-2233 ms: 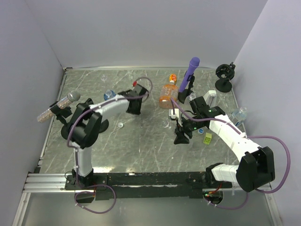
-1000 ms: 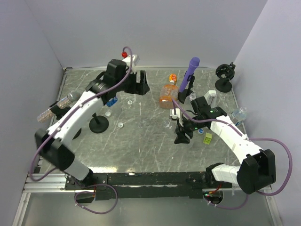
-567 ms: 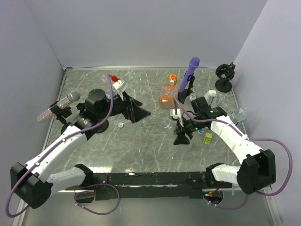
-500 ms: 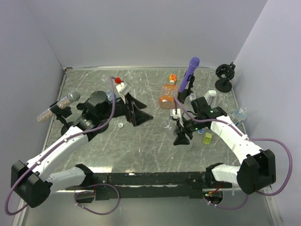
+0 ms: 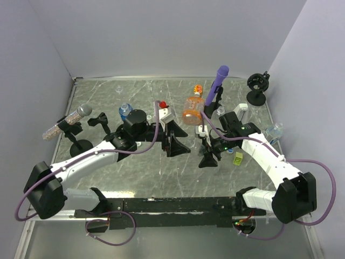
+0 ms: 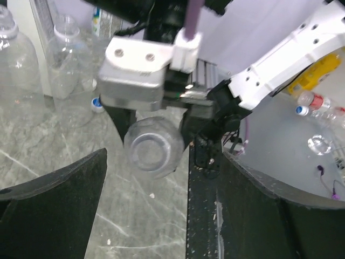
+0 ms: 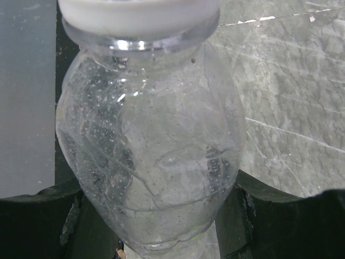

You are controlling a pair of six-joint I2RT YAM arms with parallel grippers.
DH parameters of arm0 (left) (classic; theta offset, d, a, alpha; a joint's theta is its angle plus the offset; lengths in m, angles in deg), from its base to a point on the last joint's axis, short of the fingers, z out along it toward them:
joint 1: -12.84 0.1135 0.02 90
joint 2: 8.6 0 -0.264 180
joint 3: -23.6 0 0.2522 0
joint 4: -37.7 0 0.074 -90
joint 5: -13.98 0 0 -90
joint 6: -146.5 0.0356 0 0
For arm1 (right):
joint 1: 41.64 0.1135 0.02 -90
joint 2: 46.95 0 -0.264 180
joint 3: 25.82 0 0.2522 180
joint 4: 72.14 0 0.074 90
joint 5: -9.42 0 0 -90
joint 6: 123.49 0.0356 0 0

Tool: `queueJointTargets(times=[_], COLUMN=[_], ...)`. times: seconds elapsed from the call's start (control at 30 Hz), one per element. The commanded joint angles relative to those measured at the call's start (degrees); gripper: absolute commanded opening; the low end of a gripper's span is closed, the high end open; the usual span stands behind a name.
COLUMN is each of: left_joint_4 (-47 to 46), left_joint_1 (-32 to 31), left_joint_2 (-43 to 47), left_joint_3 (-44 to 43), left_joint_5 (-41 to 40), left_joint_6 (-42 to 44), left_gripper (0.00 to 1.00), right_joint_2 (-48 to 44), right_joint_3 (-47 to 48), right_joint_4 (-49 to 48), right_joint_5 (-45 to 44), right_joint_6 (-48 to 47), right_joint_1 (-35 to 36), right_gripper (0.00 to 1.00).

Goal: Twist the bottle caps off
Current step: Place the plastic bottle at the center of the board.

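My right gripper (image 5: 207, 155) is shut on the body of a clear bottle (image 7: 153, 145), and the bottle's white cap (image 7: 137, 16) points toward the wrist camera. In the left wrist view that bottle (image 6: 153, 148) hangs between the right gripper's fingers with its round end facing the camera. My left gripper (image 5: 177, 141) is open just left of it, a short gap away. Nothing lies between the left gripper's fingers (image 6: 54, 208).
An orange bottle (image 5: 192, 109) and a purple stick (image 5: 216, 86) stand at the back. A blue-capped bottle (image 5: 125, 110) is back left, and another bottle (image 5: 275, 130) lies by the right wall. A yellow-green block (image 5: 237, 158) sits right of the right gripper. Clear bottles (image 6: 67, 59) and a small blue cap (image 6: 97, 103) show behind.
The left arm has swung from the back left up to the middle, bringing its open gripper close to the bottle held by the right gripper. The right arm has not moved.
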Motion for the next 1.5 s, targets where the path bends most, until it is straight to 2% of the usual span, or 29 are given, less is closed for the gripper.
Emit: queueJointTargets(times=[0.0, 0.1, 0.3, 0.37, 0.77, 0.9, 0.97, 1.2, 1.37, 1.4, 1.43, 1.47], left_joint_4=[-2.60, -2.78, -2.59, -3.47, -6.38, -6.73, -6.73, -6.82, -5.33, -4.71, -4.19, -4.09], left_joint_1=[-0.93, -1.20, -1.20, -1.11, -1.20, -1.20, -1.20, -1.28, -1.20, -1.28, -1.20, -1.20], left_joint_2=[-2.62, -4.21, -6.15, -6.15, -6.06, -6.50, -6.58, -6.76, -7.55, -7.90, -7.82, -7.73], left_joint_3=[-1.45, -2.41, -3.21, -2.69, -2.86, -2.86, -2.94, -2.68, -3.73, -4.00, -4.09, -3.74], left_joint_5=[-0.56, 0.32, 3.57, 3.84, 2.43, 2.34, 2.34, 2.08, 2.96, 2.96, 2.61, 1.91], left_joint_6=[3.69, 3.61, 2.64, 1.77, 0.09, -0.52, -0.87, -1.84, -2.19, -2.28, -2.54, -2.37], left_gripper=[0.88, 0.84, 0.64, 0.61, 0.64, 0.61, 0.51, 0.49, 0.23, 0.08, 0.01, 0.01], right_joint_2=[-1.75, -1.75, -1.58, -1.40, -1.14, -0.96, -0.96, -0.79, -0.79, -0.87, -1.05, -1.05], right_joint_3=[1.30, 1.21, 1.39, 1.39, 1.39, 1.39, 1.39, 1.30, 1.30, 1.30, 1.22, 1.21], right_joint_4=[0.52, 0.52, 0.70, 0.78, 0.79, 0.87, 0.87, 0.70, 0.43, 0.43, 0.35, 0.17], right_joint_5=[2.72, 2.81, 2.81, 2.90, 2.99, 2.90, 2.90, 2.81, 2.81, 2.81, 2.90, 2.90], right_joint_6=[-1.82, -1.82, -1.91, -1.91, -1.91, -1.91, -1.91, -1.82, -1.47, -1.38, -1.29, -1.20], right_joint_1=[0.27, 0.27, 0.27, 0.27, 0.27, 0.18, 0.27, 0.27, 0.36, 0.36, 0.27, 0.27], right_gripper=[0.14, 0.14, 0.14, 0.14, 0.14, 0.14, 0.14, 0.15, 0.20, 0.22, 0.26, 0.30])
